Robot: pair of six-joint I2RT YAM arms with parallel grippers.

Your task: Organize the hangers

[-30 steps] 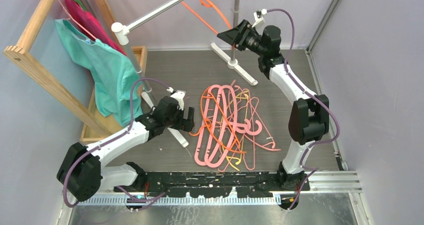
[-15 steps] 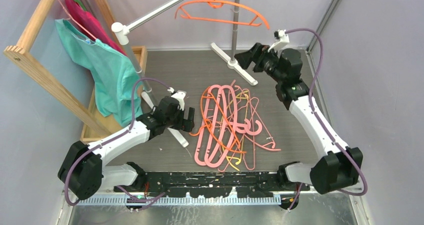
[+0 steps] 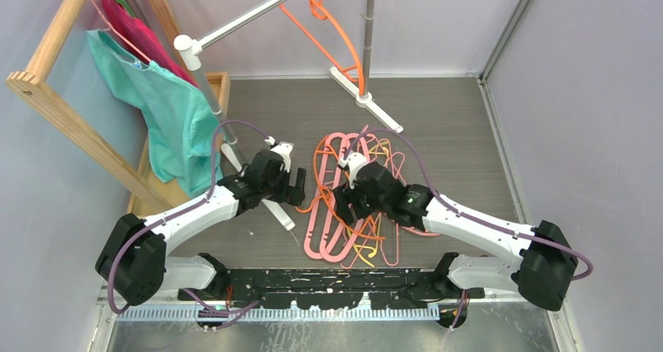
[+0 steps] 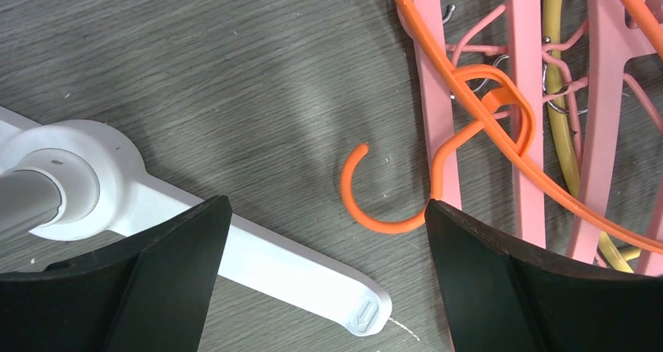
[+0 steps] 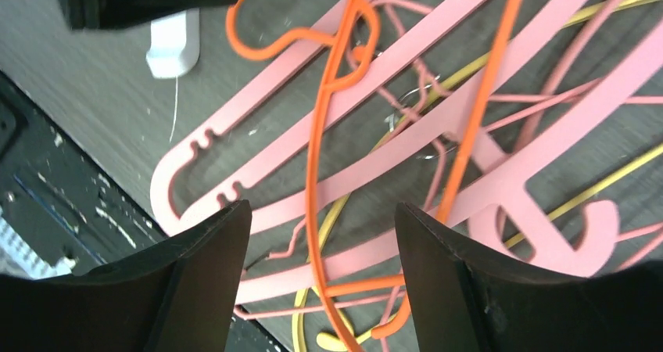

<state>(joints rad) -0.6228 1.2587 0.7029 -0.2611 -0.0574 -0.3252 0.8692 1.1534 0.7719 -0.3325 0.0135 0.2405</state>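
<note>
A tangled pile of hangers (image 3: 356,211) lies on the table's middle: thick pink ones (image 5: 406,62), thin orange (image 5: 317,172), thin pink and yellow ones (image 5: 340,211). One orange hanger (image 3: 317,9) hangs on the metal rail at the back. My right gripper (image 3: 342,207) is open and empty, low over the pile's near left part; in its wrist view (image 5: 324,281) a thin orange hanger runs between the fingers. My left gripper (image 3: 296,188) is open and empty at the pile's left edge; in its wrist view (image 4: 324,281) an orange hook (image 4: 383,199) lies just ahead.
The rack's white foot (image 4: 258,262) lies under my left gripper. The rail (image 3: 250,16), its upright post (image 3: 368,31) and second foot (image 3: 367,98) stand at the back. A wooden frame (image 3: 70,125) with teal (image 3: 168,109) and magenta garments stands left, over a wooden tray (image 3: 219,86).
My right arm has swung down from beside the rail to the pile, empty. The orange hanger stays on the rail, swinging. My left arm has hardly moved.
</note>
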